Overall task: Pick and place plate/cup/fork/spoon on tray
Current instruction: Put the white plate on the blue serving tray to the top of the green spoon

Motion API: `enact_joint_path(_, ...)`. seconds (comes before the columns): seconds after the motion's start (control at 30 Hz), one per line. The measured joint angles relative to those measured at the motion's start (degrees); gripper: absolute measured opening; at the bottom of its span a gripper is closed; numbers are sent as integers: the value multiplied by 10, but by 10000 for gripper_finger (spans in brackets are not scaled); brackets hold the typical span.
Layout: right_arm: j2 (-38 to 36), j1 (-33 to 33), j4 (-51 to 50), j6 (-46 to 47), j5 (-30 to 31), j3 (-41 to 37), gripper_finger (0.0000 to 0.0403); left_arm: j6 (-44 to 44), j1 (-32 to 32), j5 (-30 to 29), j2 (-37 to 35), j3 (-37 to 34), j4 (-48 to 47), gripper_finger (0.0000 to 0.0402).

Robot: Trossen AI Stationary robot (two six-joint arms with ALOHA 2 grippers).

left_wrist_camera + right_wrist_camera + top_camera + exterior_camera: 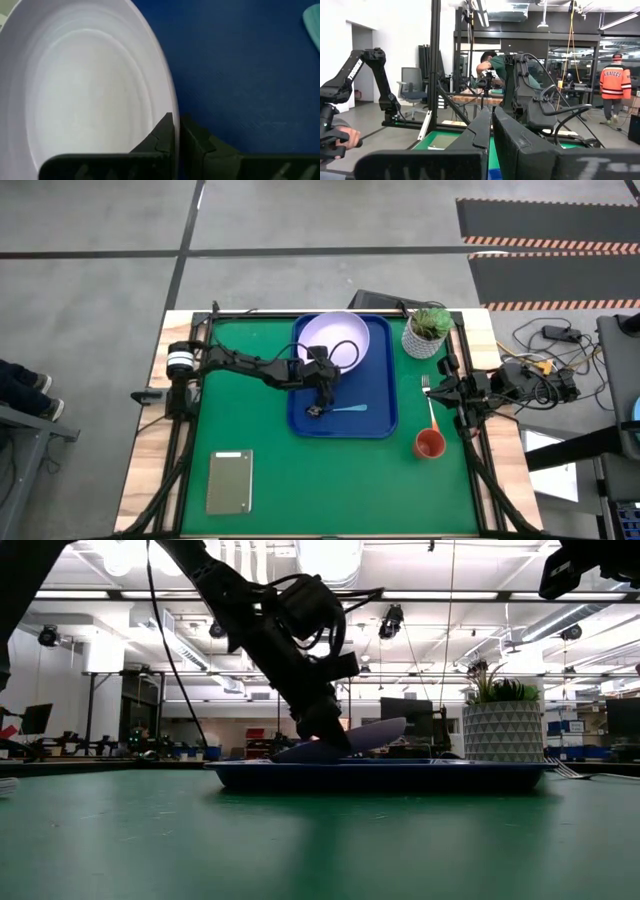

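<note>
Fingers of our left gripper (176, 131) pinch the thin, stiff, slippery plate (85, 85) rim over the tray (240, 75); right fingers together.

Plate (345, 338) and spoon (350, 409) on tray (383, 395) — cup (429, 444) right

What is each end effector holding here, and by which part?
The left end effector pinches the plate by its rim, tilted over the tray. The right end effector, parked at the table's right edge, holds nothing.
</note>
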Motion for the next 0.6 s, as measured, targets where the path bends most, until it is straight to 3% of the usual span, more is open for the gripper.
enact_joint_path(0.6,0,0,0,0,0,0,9,-29,5,0,0,1,3,35)
